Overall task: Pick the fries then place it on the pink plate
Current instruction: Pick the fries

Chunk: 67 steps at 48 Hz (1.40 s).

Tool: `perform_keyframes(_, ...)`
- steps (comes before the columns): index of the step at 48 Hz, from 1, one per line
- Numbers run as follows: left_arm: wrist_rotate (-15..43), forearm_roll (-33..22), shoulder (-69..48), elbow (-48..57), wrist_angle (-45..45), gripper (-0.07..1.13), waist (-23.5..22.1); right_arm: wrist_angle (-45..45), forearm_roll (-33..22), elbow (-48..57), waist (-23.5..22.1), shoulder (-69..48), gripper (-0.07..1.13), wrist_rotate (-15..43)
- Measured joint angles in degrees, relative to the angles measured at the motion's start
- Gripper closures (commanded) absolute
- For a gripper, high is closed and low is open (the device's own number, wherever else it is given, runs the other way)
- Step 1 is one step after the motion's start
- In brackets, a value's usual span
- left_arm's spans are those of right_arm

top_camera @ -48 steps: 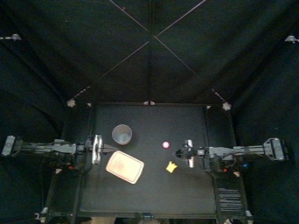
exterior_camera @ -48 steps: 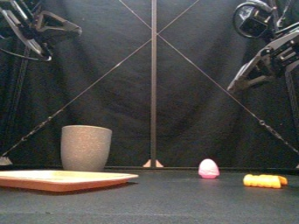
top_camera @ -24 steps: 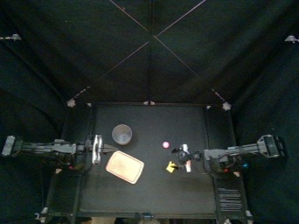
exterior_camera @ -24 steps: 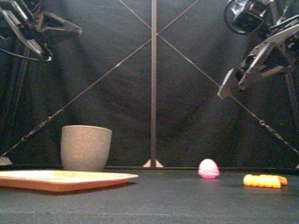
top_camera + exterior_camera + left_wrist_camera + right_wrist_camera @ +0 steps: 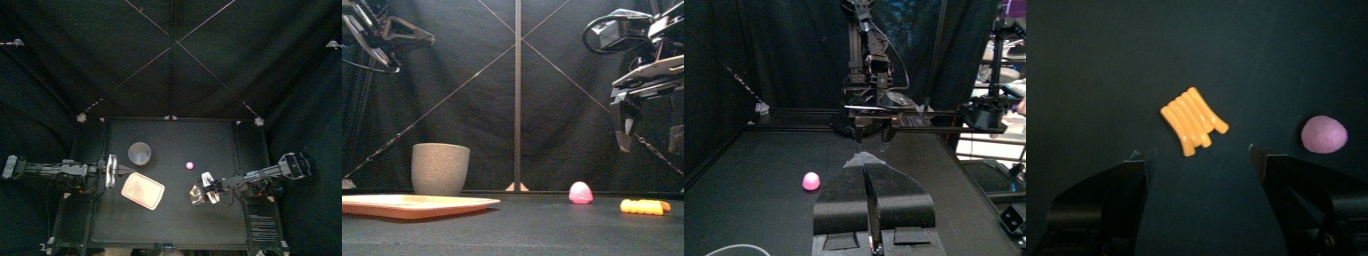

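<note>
The right gripper [image 5: 1193,153] hung wide open and empty, straight above the fries [image 5: 1193,120]. They lay on the table between its 2 jaws, their long axis slanted across the gap. The left gripper [image 5: 869,172], closed on nothing, rested well apart, beside the pink plate [image 5: 143,190].

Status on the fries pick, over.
Right end effector open, above fries. Left end effector shut, parked left. Fries ungrasped. Pink toy nearby, outside the jaws.

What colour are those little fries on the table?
The fries are orange, clearest in the right wrist view.
</note>
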Motion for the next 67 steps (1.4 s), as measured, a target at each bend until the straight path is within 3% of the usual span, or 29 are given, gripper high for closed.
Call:
perform_keyframes(20, 0.1, 0.0, 0.0, 1.8, -0.2, 1.06, 0.0, -0.8, 0.3, -6.5, -0.6, 13.6, 0.01, -7.7)
perform_keyframes(39, 0.0, 0.0, 0.0, 2.3, -1.6, 1.06, -0.1, -2.1, 6.9, -5.7, -6.2, 16.6, 0.03, -15.2)
perform_keyframes(54, -0.1, 0.0, 0.0, 2.5, -2.1, 1.06, -0.2, -2.6, 10.5, -5.2, -6.6, 17.7, 0.05, -18.6)
perform_keyframes(60, -0.1, -0.2, 0.0, 2.5, -2.1, 1.06, -0.3, -2.4, 11.6, -5.3, -6.7, 17.8, 0.16, -18.7)
perform_keyframes(67, -0.1, -0.9, 0.0, 2.5, -2.1, 1.06, -0.4, -1.9, 12.9, -5.3, -6.9, 17.8, 0.41, -18.6)
